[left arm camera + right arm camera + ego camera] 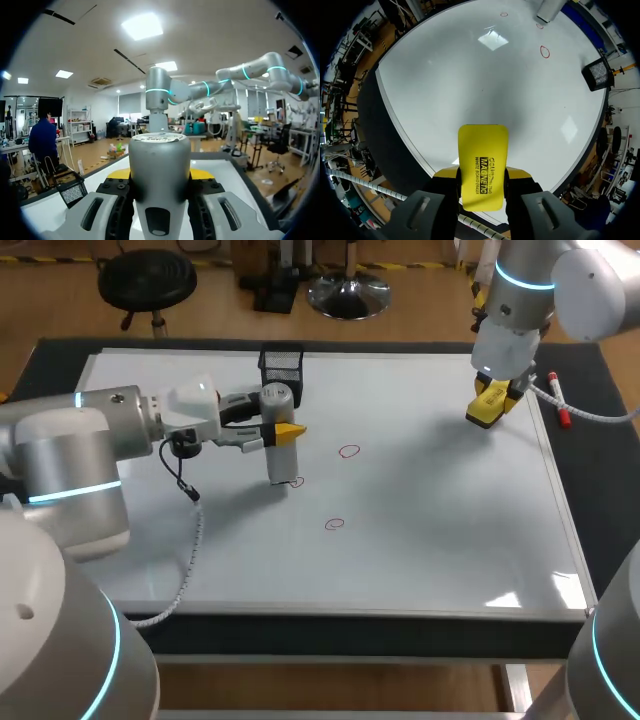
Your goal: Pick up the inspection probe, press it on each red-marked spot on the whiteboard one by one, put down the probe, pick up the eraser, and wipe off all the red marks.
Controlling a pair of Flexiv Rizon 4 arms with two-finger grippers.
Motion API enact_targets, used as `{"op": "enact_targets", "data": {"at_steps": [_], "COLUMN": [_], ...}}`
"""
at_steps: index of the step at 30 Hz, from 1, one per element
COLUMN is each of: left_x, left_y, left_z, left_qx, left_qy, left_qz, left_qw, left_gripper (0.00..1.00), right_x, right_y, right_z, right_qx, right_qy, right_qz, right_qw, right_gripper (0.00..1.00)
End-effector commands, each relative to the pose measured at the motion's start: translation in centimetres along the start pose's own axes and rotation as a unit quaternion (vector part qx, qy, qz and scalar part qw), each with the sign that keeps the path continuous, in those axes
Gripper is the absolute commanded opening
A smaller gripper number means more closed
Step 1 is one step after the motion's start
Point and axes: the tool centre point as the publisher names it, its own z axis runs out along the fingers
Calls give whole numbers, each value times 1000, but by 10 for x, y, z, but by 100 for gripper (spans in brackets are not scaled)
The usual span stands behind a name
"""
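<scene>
Grey probe (281, 462) is held upright in the clenched left pincer (283, 430), foot at a red mark (296, 481) on the whiteboard (440, 530), left of centre. Yellow eraser (483, 150) is gripped by the right pincer (482, 175), far right. Risk: ink smeared if probe is dragged sideways.

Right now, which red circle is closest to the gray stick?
The leftmost red circle, right at the probe's foot and partly hidden by it. The farther circle and nearer circle sit uncovered.
</scene>
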Motion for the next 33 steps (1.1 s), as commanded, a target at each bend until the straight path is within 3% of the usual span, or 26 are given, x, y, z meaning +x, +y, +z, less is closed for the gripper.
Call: {"op": "enact_targets", "data": {"at_steps": [1,33], "left_x": [-5,-10], "left_y": [7,26], "left_z": [8,23], "left_qx": [2,-6], "left_qy": [5,18], "left_qz": [0,-11], "left_qw": [1000,1000], "left_gripper": [0,0], "right_x": [0,0], "right_y": [-1,-1], "right_z": [-1,-1], "right_qx": [1,1], "right_qy": [2,2], "right_qz": [-1,-1], "right_qw": [1000,1000], "right_gripper": [0,0]}}
